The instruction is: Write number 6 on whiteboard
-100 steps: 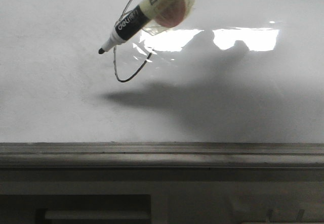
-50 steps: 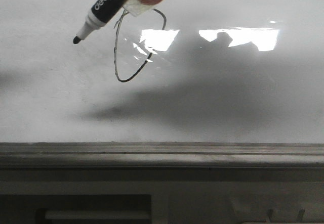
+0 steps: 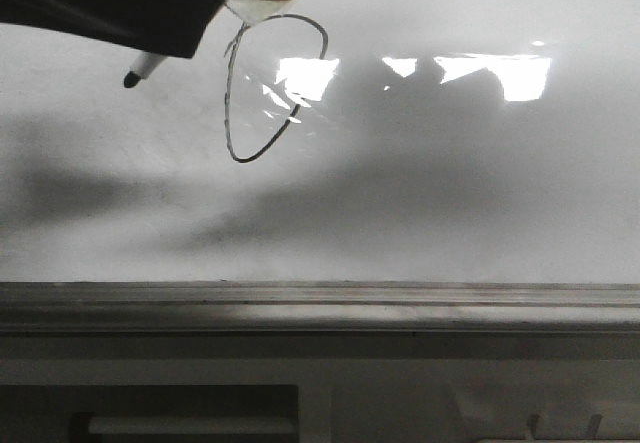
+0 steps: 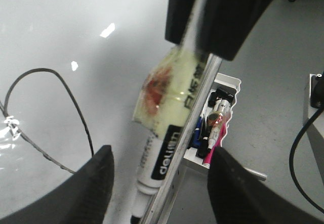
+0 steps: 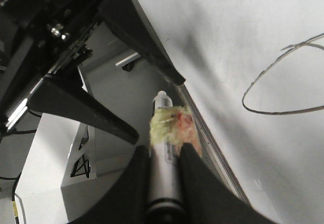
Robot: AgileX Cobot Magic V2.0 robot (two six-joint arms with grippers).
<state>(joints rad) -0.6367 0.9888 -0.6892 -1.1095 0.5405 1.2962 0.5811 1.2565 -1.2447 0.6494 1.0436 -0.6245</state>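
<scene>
While the right gripper (image 5: 163,161) clamped the marker (image 4: 161,166), the left gripper (image 4: 159,171) stood open beside the number 6 (image 3: 262,88) on the whiteboard (image 3: 450,203).

Glossy, smooth whiteboard (image 3: 450,193); matt grey metal ledge (image 3: 320,308); clear shiny tape wraps plastic marker (image 4: 162,158).

Thin dark number 6 (image 3: 270,88) on glossy white-grey whiteboard (image 3: 450,193); black-and-white marker (image 4: 159,168), yellowish tape.
</scene>
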